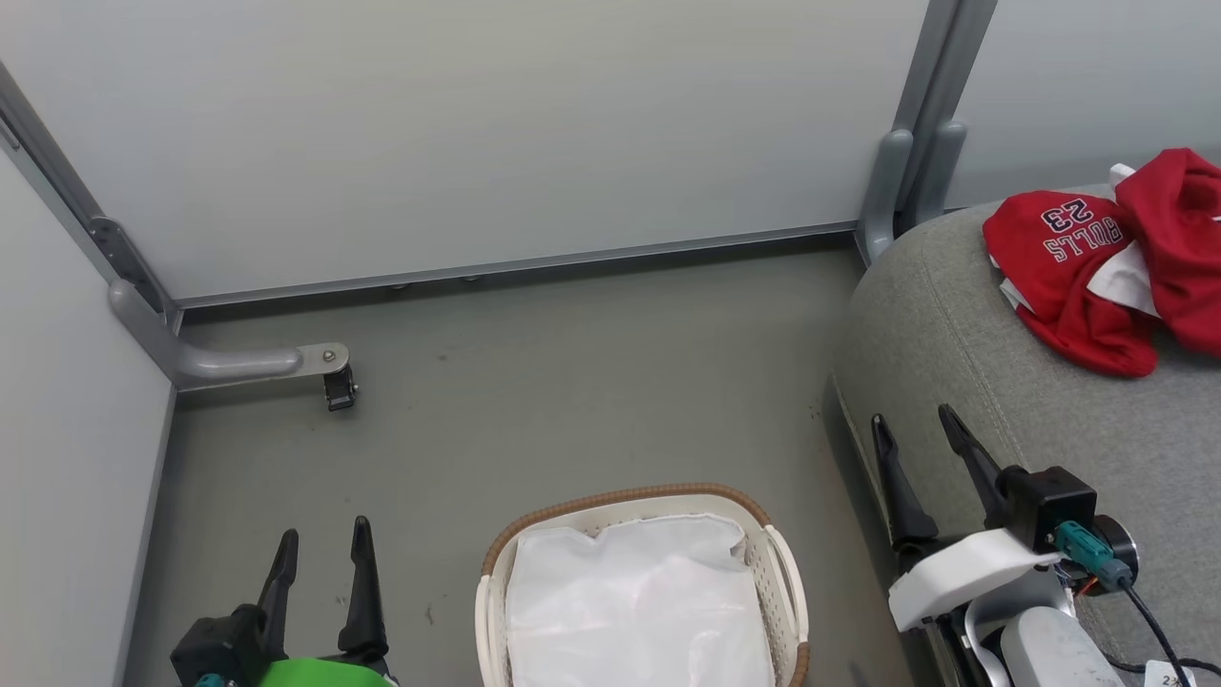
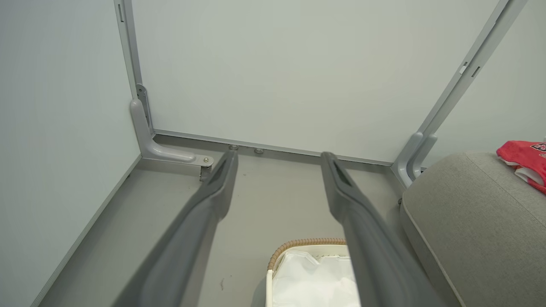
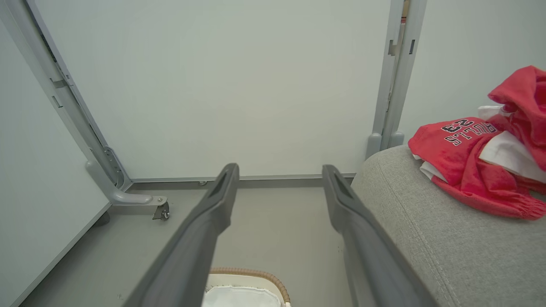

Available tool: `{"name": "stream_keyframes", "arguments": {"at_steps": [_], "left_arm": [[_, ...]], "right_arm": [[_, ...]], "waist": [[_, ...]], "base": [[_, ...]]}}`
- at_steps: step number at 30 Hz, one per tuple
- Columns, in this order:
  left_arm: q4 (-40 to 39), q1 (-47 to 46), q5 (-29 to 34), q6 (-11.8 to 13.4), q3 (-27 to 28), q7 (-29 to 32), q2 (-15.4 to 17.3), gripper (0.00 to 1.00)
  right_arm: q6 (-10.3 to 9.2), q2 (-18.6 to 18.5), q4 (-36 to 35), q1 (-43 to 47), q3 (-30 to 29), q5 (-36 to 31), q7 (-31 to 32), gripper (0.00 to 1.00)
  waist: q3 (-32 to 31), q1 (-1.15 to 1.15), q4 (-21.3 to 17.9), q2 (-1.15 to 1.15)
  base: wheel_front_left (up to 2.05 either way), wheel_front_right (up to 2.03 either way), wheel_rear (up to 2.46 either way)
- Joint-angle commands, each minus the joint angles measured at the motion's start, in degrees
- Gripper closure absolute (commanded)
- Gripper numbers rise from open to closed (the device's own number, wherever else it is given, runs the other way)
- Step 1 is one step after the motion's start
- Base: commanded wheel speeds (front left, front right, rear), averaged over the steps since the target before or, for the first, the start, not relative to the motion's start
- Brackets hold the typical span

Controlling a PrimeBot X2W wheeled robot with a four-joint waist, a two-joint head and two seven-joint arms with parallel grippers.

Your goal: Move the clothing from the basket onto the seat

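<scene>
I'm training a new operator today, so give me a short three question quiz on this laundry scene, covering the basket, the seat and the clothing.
1. True or false: the red clothing lies on the grey seat.
2. What shows inside the basket? A) a red jersey B) a white liner C) shoes
3. Fill in: both arms' jaws stand ____ and hold nothing.
Key: 1 true; 2 B; 3 open.
</scene>
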Motion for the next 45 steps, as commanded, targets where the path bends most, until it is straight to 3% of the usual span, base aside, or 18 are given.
{"name": "stream_keyframes", "arguments": {"at_steps": [1, 23, 24, 28, 45], "left_arm": [[-0.1, 0.6, 0.5, -0.2, 0.2, 0.0, -0.1, 0.00], [-0.7, -0.7, -1.1, 0.0, -0.7, 0.0, -0.1, 0.00], [-0.7, -0.1, -1.1, -0.1, -0.8, 0.0, -0.1, 1.00], [0.6, 0.1, -1.8, -0.2, -0.8, 0.2, -0.1, 1.00], [0.5, -2.3, -17.8, -0.8, 1.6, 4.9, 0.0, 1.00]], "right_arm": [[-0.08, -0.2, 0.4, 0.9, -0.2, 0.4, -0.1, 0.00], [-0.08, -0.2, 2.1, 0.9, -0.6, 0.1, -0.1, 0.00], [0.00, 0.0, 1.9, 0.5, -0.5, 0.3, 0.0, 1.00], [0.00, 0.2, 3.3, 1.1, -0.5, 1.0, 0.3, 1.00], [-0.01, 0.2, 1.9, 1.3, -2.9, 18.8, 5.0, 1.00]], "waist": [[0.0, 0.00, 0.0, 0.10], [0.4, 0.00, 0.9, 0.10], [0.3, 0.00, 0.9, 0.00], [0.4, 0.00, 0.9, 0.00], [0.3, 0.00, 0.6, 0.01]], "base": [[0.00, 0.00, 0.00], [0.00, 0.00, 0.00], [0.00, 0.00, 0.00], [0.00, 0.00, 0.00], [0.00, 0.00, 0.00]]}}
